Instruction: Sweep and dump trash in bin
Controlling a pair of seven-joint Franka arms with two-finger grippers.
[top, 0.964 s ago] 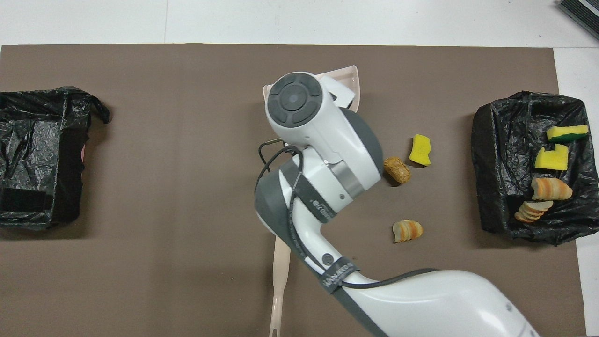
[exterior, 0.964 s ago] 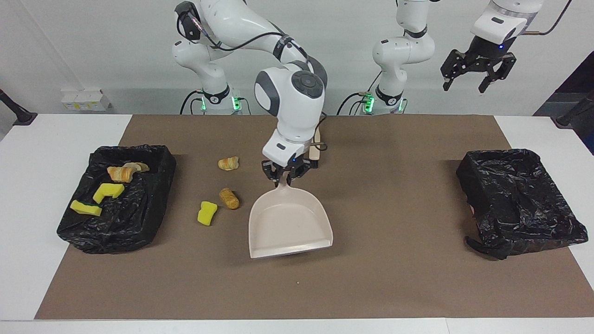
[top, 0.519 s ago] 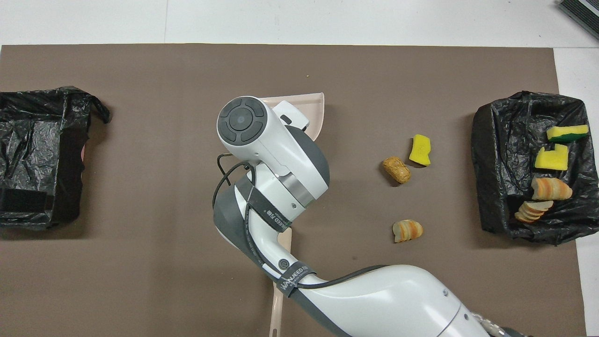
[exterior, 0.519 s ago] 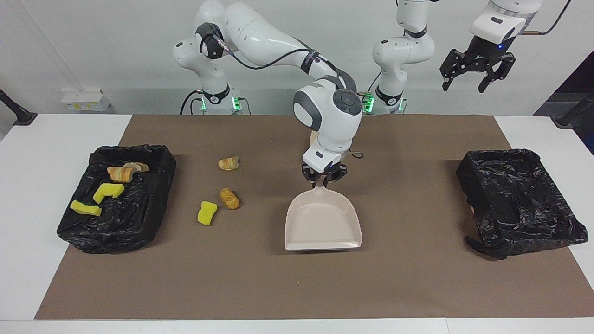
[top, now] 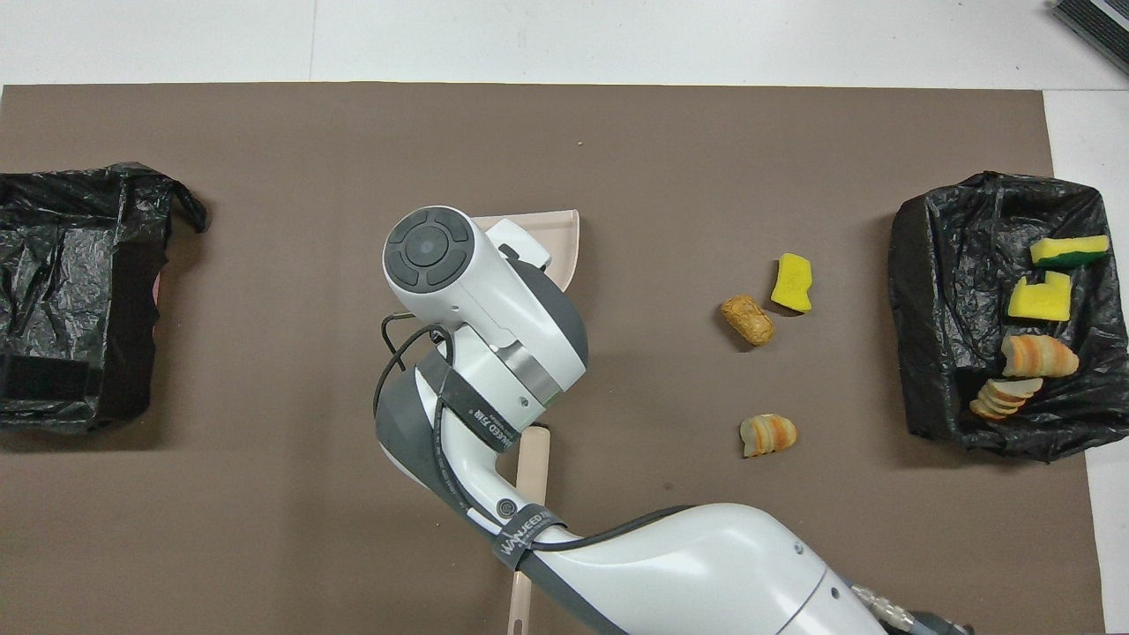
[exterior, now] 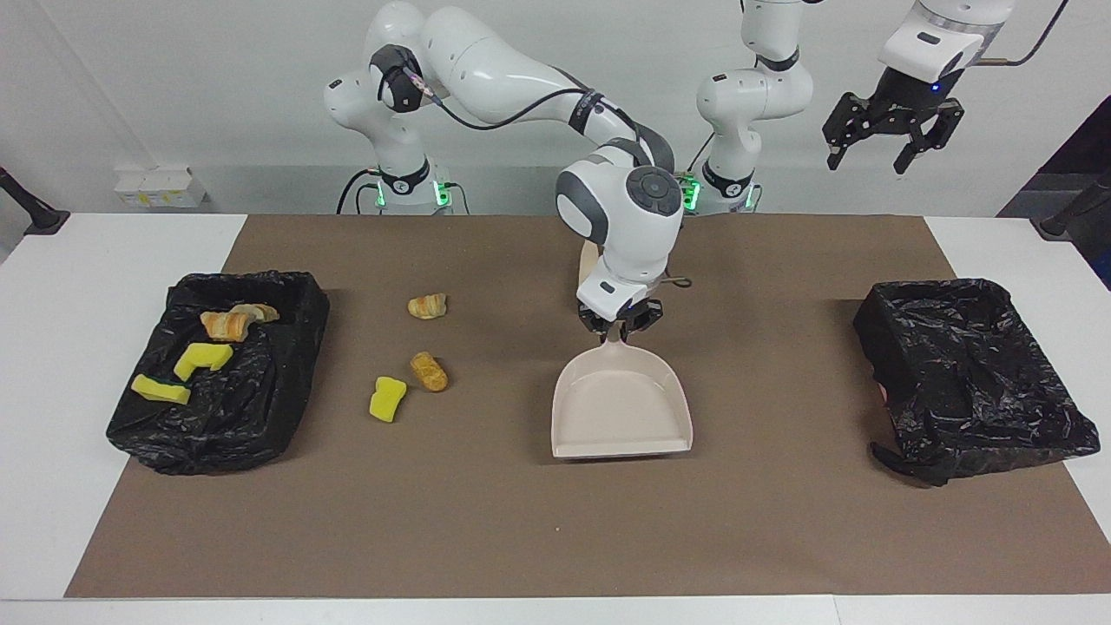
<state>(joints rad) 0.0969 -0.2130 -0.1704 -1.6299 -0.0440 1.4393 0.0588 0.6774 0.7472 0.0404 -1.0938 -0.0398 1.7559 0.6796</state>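
Trash is split: four pieces lie in the lined bin [exterior: 217,373] at the right arm's end; a striped bread chunk [exterior: 427,305], a brown chunk [exterior: 429,371] and a yellow sponge piece [exterior: 387,398] lie on the brown mat [exterior: 486,521] beside that bin. Right gripper [exterior: 620,325] is clenched on the handle of the empty beige dustpan [exterior: 621,408] at mid-table, arm bent downward over it. Judged step: placing the pan. Next calls for sweeping the three pieces into it. Left gripper [exterior: 885,143] waits raised, jaws released, above the second bin [exterior: 972,373].
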